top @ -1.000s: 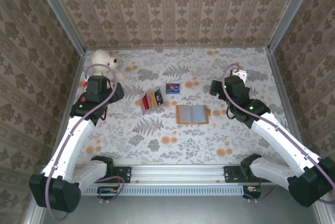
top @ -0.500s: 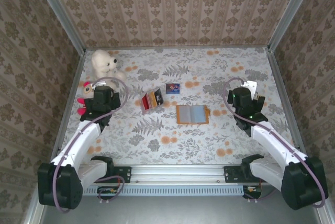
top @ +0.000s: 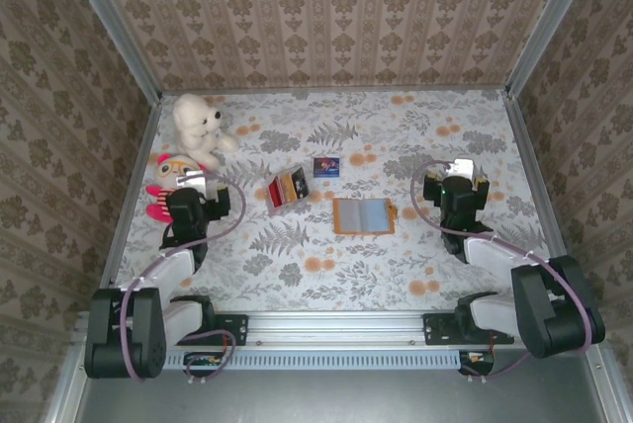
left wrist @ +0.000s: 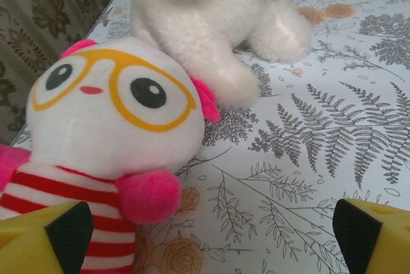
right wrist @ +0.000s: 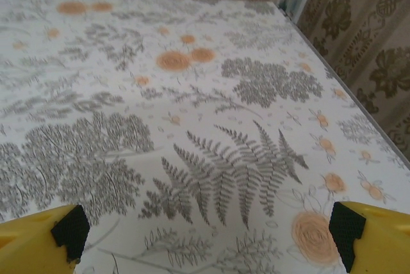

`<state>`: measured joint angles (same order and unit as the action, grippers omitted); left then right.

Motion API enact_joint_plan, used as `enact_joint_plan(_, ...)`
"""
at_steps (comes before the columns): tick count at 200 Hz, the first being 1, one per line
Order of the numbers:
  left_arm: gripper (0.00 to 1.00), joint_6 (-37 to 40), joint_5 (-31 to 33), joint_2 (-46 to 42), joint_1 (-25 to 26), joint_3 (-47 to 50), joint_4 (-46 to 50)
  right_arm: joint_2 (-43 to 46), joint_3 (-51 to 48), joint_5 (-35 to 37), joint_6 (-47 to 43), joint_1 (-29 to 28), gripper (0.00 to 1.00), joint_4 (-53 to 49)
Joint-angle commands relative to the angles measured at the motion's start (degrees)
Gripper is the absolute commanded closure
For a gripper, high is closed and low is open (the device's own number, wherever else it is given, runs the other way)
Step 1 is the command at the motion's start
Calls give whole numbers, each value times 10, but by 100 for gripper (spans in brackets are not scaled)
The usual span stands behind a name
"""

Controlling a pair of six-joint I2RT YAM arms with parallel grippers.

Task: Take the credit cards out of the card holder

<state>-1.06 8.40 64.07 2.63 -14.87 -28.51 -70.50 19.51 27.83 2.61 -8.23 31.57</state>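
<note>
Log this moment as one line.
credit cards: on table | card holder: open, apart from cards | left gripper: open, empty | right gripper: open, empty

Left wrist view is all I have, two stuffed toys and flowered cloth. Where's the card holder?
Observer: The card holder lies open near the middle of the table, well to the right of your left hand.
Operator: Any cards in it?
Observer: I can't make out any in its greyish pockets. The credit cards, red, yellow and dark, lie together just left of it, not touching it.
Operator: And the right hand?
Observer: The right hand is open, holding nothing, over bare table to the right of the holder.
</note>
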Motion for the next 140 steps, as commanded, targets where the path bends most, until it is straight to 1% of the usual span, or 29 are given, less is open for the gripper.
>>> enact_joint_plan(1,0,19,-72,23,-15,8,-124,-9,-12,-56,-3,25,0,92)
enact_joint_plan(21,0,22,-103,58,-29,5,-166,-21,-14,-88,0,44,0,117)
enact_joint_plan(35,0,24,-128,78,-39,-6,-173,-32,-13,-102,1,53,0,136)
enact_joint_plan(55,0,25,-146,110,-46,-16,-206,-45,-5,-137,5,60,0,137)
enact_joint_plan(79,0,14,-150,159,-56,-17,-257,-87,-16,-185,-5,58,0,207)
enact_joint_plan(89,0,12,-150,166,-58,-20,-257,-88,-9,-187,-11,54,0,202)
enact_joint_plan(92,0,12,-150,167,-58,-21,-257,-102,-7,-188,-12,53,0,200)
enact_joint_plan(103,0,15,-158,175,-59,-25,-256,-112,-2,-189,-13,52,0,198)
enact_joint_plan(140,0,24,-169,232,-57,-41,-278,-174,6,-187,-26,44,0,243)
